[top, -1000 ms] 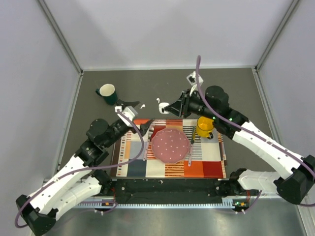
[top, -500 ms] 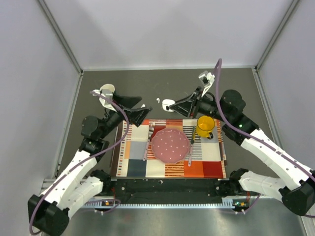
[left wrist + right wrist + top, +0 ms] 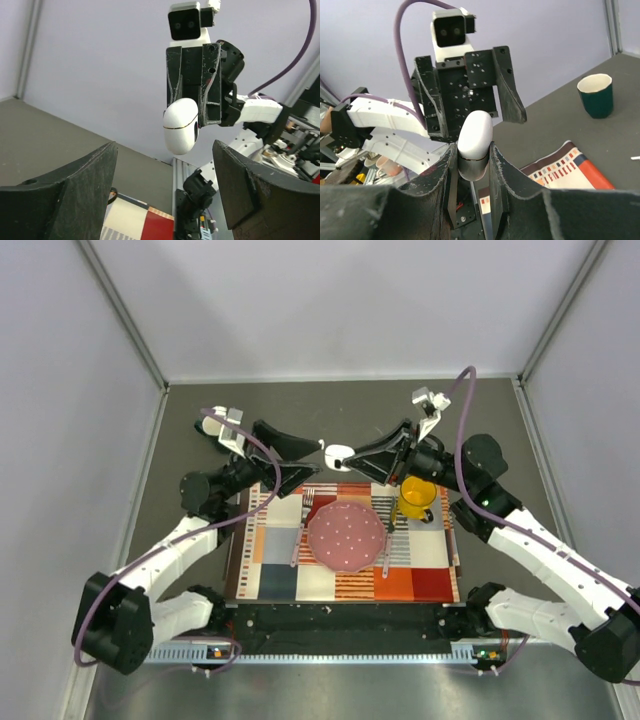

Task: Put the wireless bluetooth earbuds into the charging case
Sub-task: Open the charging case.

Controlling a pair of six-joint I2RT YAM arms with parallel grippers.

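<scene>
The charging case (image 3: 338,453), a white rounded shell with a thin seam, is held off the table in my right gripper (image 3: 347,453), which is shut on its lower half. It shows between the right fingers in the right wrist view (image 3: 475,131) and in the left wrist view (image 3: 181,125). My left gripper (image 3: 313,459) is open and empty, raised, facing the case from the left with a small gap. One tiny white earbud (image 3: 321,443) lies on the dark table behind the case. A white sliver (image 3: 634,158) lies at the right wrist view's edge. The other earbud is not visible.
A striped placemat (image 3: 270,575) carries a pink dotted plate (image 3: 346,536), a yellow mug (image 3: 417,493) and cutlery (image 3: 299,535). A dark green mug (image 3: 595,95) stands on the table at the back left, mostly hidden by the left arm in the top view.
The left arm has lifted and swung its open gripper up to face the case. The right gripper has raised the case higher above the table.
</scene>
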